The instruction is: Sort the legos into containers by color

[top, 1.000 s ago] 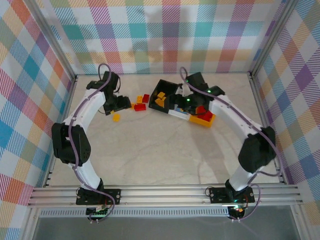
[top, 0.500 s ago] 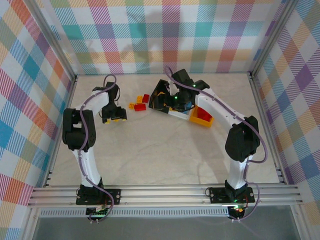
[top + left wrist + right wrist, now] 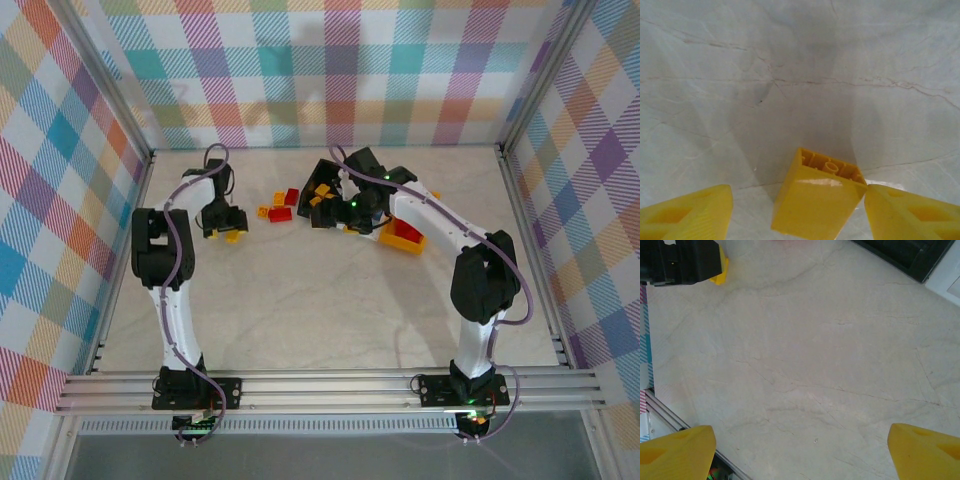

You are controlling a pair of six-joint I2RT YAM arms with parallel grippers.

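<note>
Yellow lego (image 3: 816, 197) lies with hollow underside facing away, long axis running between the spread, untouching fingers (image 3: 690, 215) of the left gripper (image 3: 797, 202); right gripper (image 3: 802, 440) gapes empty; black bin (image 3: 318, 174) holds yellow bricks (image 3: 322, 191).

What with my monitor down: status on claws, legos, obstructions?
Left claw open, astride yellow lego on table, not gripped. Right claw open, empty, above table. Nothing blocking either.

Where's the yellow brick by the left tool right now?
In the left wrist view the yellow brick lies on the table between the open fingers of the left tool; from above, it's left of the loose bricks.
</note>
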